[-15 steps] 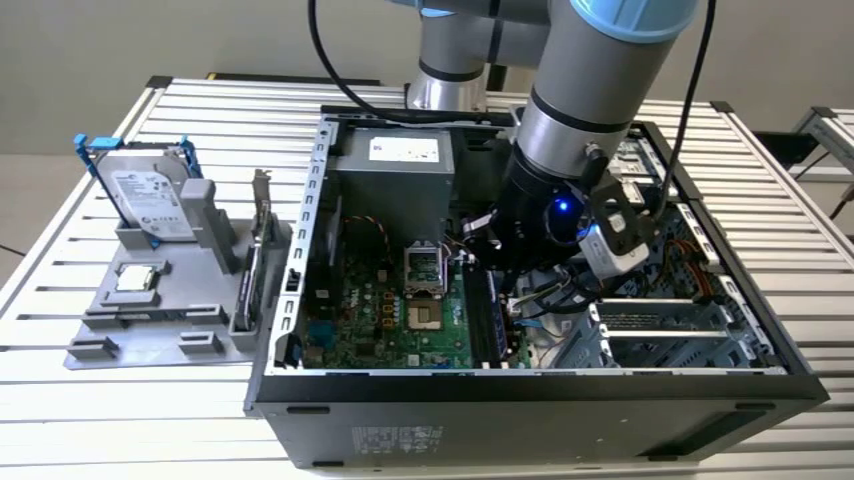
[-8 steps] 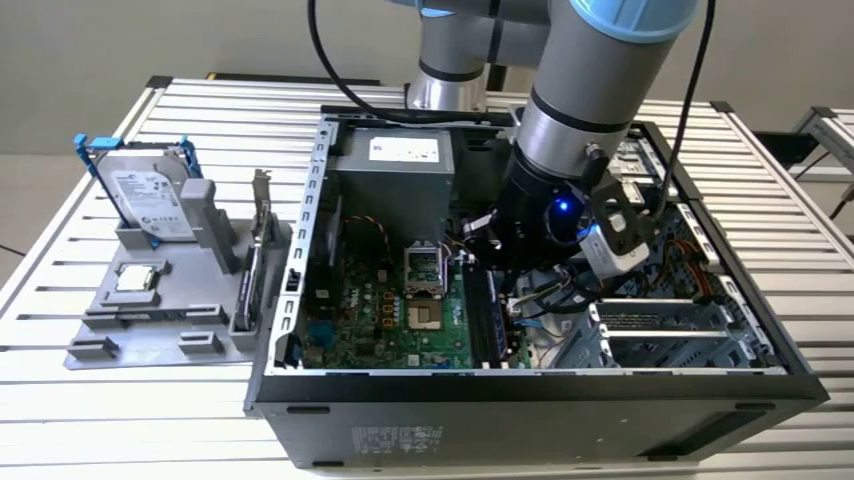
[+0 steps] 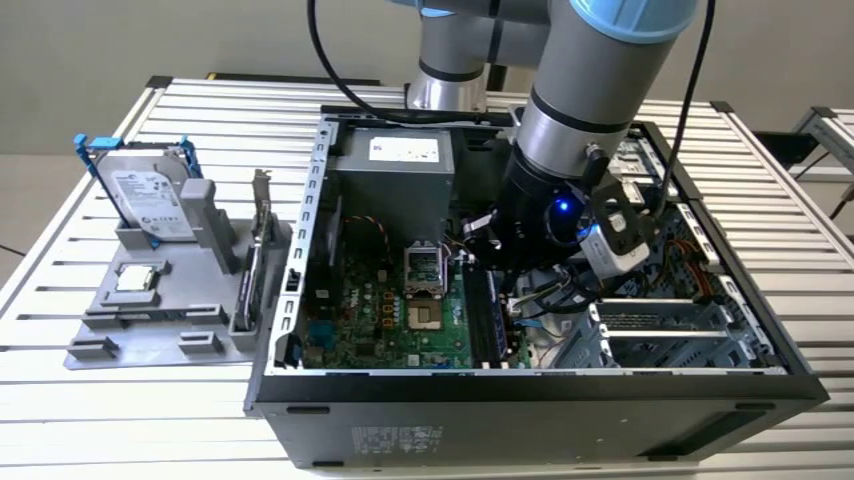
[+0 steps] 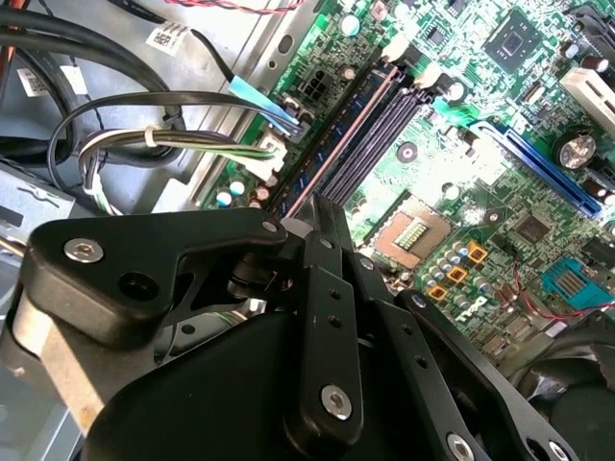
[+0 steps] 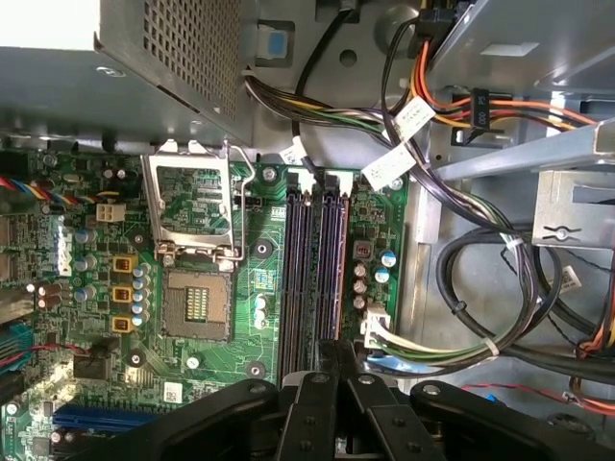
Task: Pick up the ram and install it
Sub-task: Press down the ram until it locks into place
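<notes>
The ram (image 4: 337,144) stands on edge along one of the black memory slots of the green motherboard (image 5: 96,288), inside the open computer case (image 3: 534,385). In both wrist views it appears as a thin line running away from my fingertips (image 5: 327,348). The exterior view shows the ram (image 3: 483,315) as a dark upright strip right of the processor socket (image 3: 422,265). My gripper (image 4: 322,213) reaches down into the case over the slots. It is shut on the ram's upper edge near mid-length, and my fingers hide that part of the stick. How deep the ram sits in the slot I cannot tell.
Cable bundles (image 5: 480,307) and a metal drive cage (image 5: 567,192) crowd one side of the slots, with the power supply (image 3: 400,165) beyond them. At the exterior view's left, a grey fixture (image 3: 147,320) holds a hard drive in a blue frame (image 3: 140,195) and a bracketed card (image 3: 260,240).
</notes>
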Motion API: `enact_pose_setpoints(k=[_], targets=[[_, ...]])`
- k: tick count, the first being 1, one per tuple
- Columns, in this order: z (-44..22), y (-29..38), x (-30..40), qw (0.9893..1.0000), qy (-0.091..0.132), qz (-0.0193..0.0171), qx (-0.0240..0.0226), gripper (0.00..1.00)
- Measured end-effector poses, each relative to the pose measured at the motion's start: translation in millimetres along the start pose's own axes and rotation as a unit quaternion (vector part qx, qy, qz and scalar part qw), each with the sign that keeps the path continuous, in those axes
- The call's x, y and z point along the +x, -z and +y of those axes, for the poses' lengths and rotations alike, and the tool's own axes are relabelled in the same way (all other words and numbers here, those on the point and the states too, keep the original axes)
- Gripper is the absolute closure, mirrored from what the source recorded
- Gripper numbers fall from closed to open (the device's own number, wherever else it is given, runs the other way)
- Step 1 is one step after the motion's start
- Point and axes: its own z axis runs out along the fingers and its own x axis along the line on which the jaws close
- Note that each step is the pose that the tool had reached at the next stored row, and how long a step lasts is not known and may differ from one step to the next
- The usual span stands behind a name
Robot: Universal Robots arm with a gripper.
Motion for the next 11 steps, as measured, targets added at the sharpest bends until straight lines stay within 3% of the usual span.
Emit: enact_pose_setpoints(k=[11], targets=[[0.0, 0.0, 0.0, 1.0, 0.002, 0.0002, -0.0025, 1.0]])
